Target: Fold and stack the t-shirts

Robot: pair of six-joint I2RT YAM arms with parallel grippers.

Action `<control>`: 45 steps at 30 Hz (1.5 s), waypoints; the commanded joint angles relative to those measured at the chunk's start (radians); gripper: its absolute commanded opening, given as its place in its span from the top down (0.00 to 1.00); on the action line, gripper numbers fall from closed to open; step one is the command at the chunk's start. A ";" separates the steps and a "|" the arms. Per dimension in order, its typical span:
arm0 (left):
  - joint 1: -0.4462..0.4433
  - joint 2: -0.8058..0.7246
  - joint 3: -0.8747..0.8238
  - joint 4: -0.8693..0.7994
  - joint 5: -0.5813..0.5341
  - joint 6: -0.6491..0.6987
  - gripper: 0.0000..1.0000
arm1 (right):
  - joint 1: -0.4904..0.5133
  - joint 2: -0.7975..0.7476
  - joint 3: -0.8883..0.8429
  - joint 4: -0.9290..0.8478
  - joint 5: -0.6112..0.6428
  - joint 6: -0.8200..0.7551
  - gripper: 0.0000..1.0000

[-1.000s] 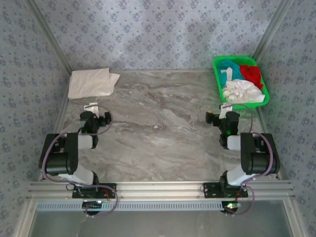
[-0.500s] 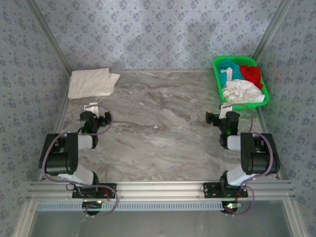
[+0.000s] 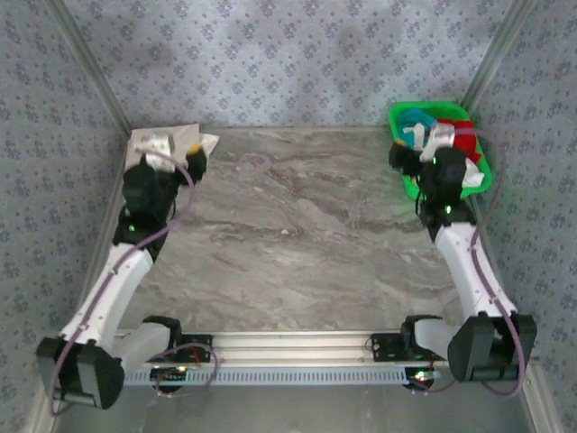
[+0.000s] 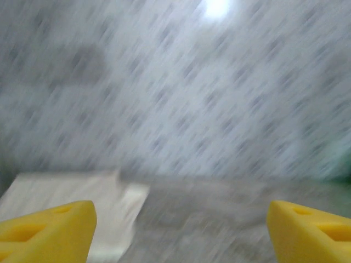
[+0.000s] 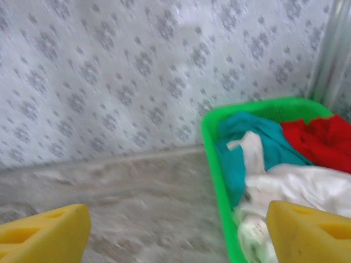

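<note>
We see left end effector [image 4: 175, 233] open near folded white t-shirt [image 4: 68, 189], right end effector [image 5: 175, 233] open beside green basket [image 5: 213, 159] of t-shirts [image 5: 307, 186]

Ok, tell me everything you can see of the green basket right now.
The green basket looks like plastic, with a rounded rim. It stands upright on the marble-look table in the far right corner. It is heaped with crumpled shirts: a teal tee at back left, a red tee at back right, and a white tee in front.
</note>
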 commanded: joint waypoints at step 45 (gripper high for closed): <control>-0.352 0.428 0.192 -0.274 0.057 -0.034 0.25 | -0.320 1.176 1.350 -1.104 -0.056 0.036 0.90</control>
